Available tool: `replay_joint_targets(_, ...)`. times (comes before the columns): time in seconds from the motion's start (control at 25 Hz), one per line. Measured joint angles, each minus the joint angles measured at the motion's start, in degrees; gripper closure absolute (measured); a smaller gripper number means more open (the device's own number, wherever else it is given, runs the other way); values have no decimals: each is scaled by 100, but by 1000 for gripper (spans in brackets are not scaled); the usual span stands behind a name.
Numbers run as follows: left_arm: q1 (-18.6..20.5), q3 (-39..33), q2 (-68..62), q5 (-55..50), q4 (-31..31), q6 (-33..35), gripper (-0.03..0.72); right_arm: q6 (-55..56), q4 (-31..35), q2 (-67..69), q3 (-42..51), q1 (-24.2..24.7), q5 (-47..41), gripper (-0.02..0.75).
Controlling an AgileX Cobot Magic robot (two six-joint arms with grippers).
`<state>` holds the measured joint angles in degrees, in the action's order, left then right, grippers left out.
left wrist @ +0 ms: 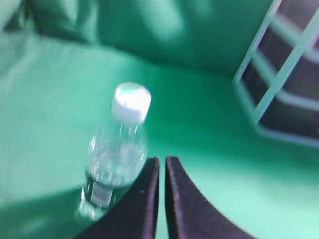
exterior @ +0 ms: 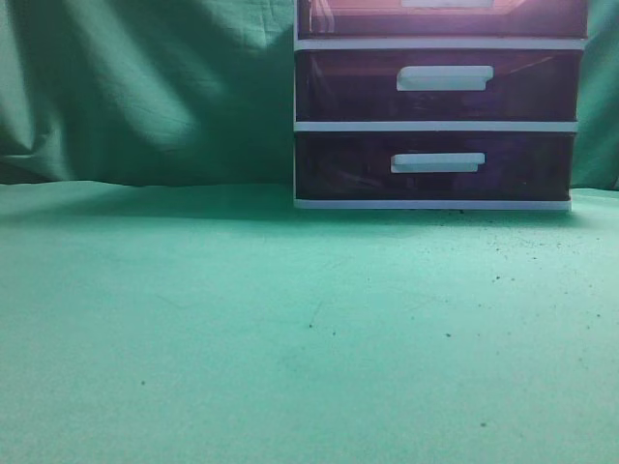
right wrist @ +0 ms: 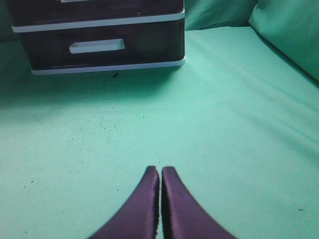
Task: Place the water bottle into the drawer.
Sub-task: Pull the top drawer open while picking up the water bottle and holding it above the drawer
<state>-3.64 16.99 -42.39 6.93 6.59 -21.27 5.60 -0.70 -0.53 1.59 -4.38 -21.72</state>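
Exterior view: three drawers, the top one cut off by the view's edge, reddish-brown translucent plastic with white handles, closed in their white frame; no arms visible.

Left wrist view: left gripper point(left wrist: 161, 162) pressed together, empty, just beside the clear plastic water bottle point(left wrist: 117, 152), white-capped, apparently upright on green cloth though blurred.

Right wrist view: right gripper point(right wrist: 160, 172) pressed together, empty.

Likely pre-grasp; next, spreading jaws, opening drawer.

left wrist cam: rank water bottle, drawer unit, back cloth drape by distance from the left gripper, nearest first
1. water bottle: upright on the cloth, just left of the left gripper, which is shut.
2. drawer unit: up and to the right, across open table.
3. back cloth drape: hanging behind the table, top of the view, farthest.
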Motion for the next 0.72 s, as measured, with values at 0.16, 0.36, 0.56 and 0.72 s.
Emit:
replay_joint_targets(0.16,0,0,-922,235,0,172,688,0,0,0,0,0,0,738)
replay_joint_targets(0.36,0,16,-1744,659,22,507,389,0,0,0,0,0,0,738)
replay_joint_targets(0.56,0,29,-2052,840,10,552,35,0,0,0,0,0,0,738)
replay_joint_targets(0.72,0,39,-2176,1095,-327,1056,48,0,0,0,0,0,0,738)
